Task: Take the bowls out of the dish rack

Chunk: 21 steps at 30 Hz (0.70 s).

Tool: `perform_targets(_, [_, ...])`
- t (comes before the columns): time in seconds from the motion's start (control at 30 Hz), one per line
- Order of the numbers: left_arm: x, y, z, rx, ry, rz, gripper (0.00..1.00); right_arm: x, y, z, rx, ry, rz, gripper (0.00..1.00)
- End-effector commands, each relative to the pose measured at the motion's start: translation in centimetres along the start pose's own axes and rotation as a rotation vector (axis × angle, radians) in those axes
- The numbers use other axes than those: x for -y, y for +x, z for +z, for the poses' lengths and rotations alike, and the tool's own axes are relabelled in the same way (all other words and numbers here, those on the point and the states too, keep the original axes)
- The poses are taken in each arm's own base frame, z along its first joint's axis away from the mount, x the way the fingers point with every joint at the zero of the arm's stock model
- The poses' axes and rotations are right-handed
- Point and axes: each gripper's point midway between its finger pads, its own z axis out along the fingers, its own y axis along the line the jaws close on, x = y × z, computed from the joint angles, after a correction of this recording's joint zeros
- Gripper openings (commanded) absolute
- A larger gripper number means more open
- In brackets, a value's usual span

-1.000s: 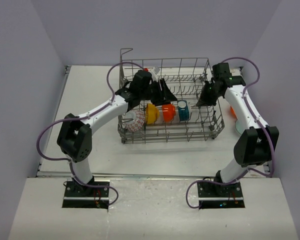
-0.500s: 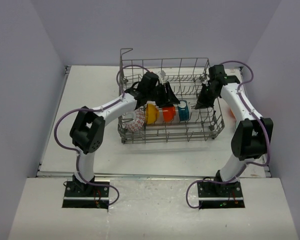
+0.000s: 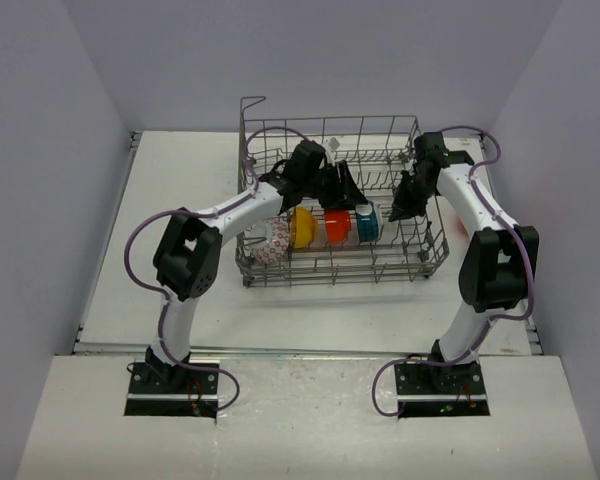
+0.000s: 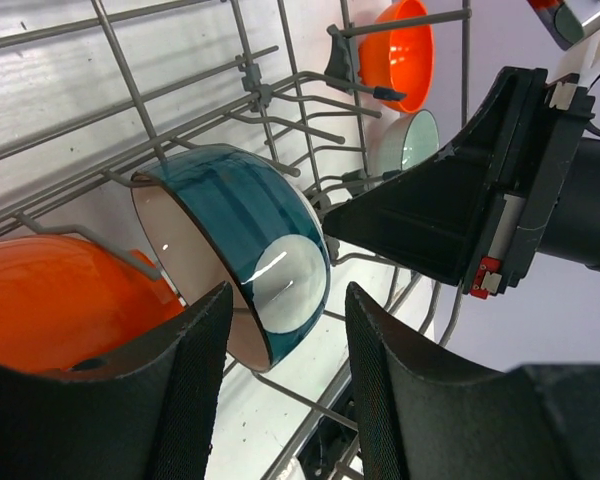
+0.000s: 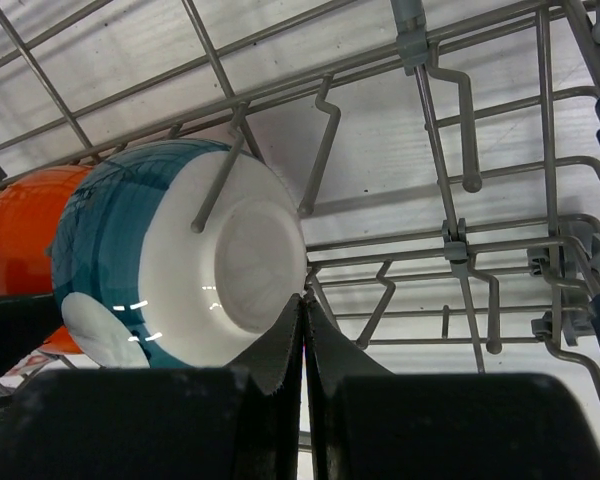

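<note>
The grey wire dish rack (image 3: 420,255) holds a white-and-red bowl (image 3: 271,244), a yellow bowl (image 3: 302,227), an orange bowl (image 3: 336,227) and a teal bowl (image 3: 367,222), all on edge in a row. My left gripper (image 3: 346,188) is open just behind the orange and teal bowls. In the left wrist view its fingers (image 4: 180,400) stand either side of the teal bowl's (image 4: 240,235) lower rim, not touching. My right gripper (image 3: 404,203) is shut and empty inside the rack. Its tips (image 5: 302,305) are at the teal bowl's (image 5: 170,260) white base.
An orange bowl (image 4: 400,50) and a pale bowl (image 4: 412,140) lie on the table outside the rack's right side, mostly hidden by my right arm in the top view. Upright tines (image 5: 460,130) and tall grid walls surround both grippers.
My left gripper has moved slightly right along the rack, toward the teal bowl. My right gripper has shifted slightly toward the teal bowl.
</note>
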Motion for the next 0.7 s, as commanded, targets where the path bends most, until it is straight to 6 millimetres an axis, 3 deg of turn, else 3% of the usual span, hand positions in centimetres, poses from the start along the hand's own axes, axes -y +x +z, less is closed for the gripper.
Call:
perform_targets(0.0, [2.4, 0.0, 0.8, -0.006, 0.069, 0.039, 0.50, -0.2, -1.6, -0.8, 0.044, -0.008, -0.008, 0.00])
perform_targets(0.3, [2.1, 0.8, 1.8, -0.021, 0.066, 0.024, 0.49, 0.1, -1.9, -0.2, 0.029, -0.006, -0.002, 0.00])
perform_targets(0.37, [2.5, 0.8, 2.0, -0.022, 0.083, 0.019, 0.47, 0.2, -1.9, 0.0, 0.025, -0.004, -0.001, 0.00])
perform_targets(0.5, [3.3, 1.0, 2.2, -0.024, 0.120, 0.020, 0.31, 0.3, -1.8, 0.6, 0.006, -0.001, -0.006, 0.00])
perform_targets(0.67, [3.8, 1.3, 2.5, -0.033, 0.159, 0.000, 0.28, 0.1, -2.0, 1.1, -0.010, -0.010, -0.014, 0.00])
